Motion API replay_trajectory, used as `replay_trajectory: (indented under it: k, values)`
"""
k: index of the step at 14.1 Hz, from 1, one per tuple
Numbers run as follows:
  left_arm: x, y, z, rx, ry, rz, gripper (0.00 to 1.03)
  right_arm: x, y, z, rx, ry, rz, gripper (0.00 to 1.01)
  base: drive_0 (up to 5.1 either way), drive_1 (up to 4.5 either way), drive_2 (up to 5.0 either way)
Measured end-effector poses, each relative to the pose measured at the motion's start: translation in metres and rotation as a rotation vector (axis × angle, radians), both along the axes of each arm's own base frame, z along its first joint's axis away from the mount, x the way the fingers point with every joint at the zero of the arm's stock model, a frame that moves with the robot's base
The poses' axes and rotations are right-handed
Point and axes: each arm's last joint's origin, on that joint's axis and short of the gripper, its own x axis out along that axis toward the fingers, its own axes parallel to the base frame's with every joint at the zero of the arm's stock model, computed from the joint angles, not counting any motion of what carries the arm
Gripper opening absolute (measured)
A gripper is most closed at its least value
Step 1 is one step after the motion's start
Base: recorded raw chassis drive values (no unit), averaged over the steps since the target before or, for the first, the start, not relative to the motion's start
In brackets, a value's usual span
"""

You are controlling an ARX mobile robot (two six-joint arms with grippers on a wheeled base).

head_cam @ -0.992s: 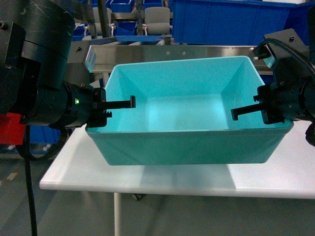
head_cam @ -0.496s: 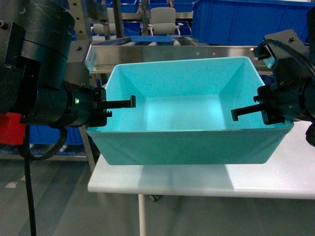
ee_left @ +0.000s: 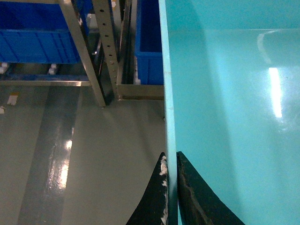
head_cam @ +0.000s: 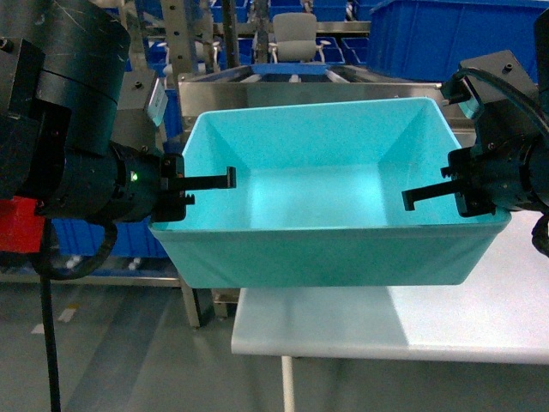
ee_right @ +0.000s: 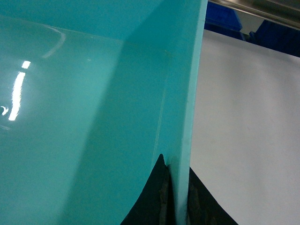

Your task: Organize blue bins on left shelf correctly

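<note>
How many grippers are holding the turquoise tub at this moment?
2. The left gripper clamps the rim of the tub's left end wall, and the right gripper clamps the rim of its right end wall. Both wrist views show fingers on either side of the wall.

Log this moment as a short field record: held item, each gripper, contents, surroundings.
held item: turquoise bin, lifted by both arms
left gripper: shut on the bin's left wall
right gripper: shut on the bin's right wall
contents: none visible
below: white table under the bin's right part, floor under the left
behind: steel shelf with dark blue bins
</note>
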Motion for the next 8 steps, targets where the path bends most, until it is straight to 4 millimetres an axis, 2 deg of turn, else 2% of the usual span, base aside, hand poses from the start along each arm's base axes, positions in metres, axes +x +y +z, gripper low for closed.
replay_trajectory:
  k: [8]
  values:
    - [0.0001, 0.0003, 0.0001, 0.000, -0.001, 0.001, 0.02, 0.0001, 0.0000, 0.0001, 0.000, -0.001, 0.000, 0.03, 0.0, 0.00, 0.0]
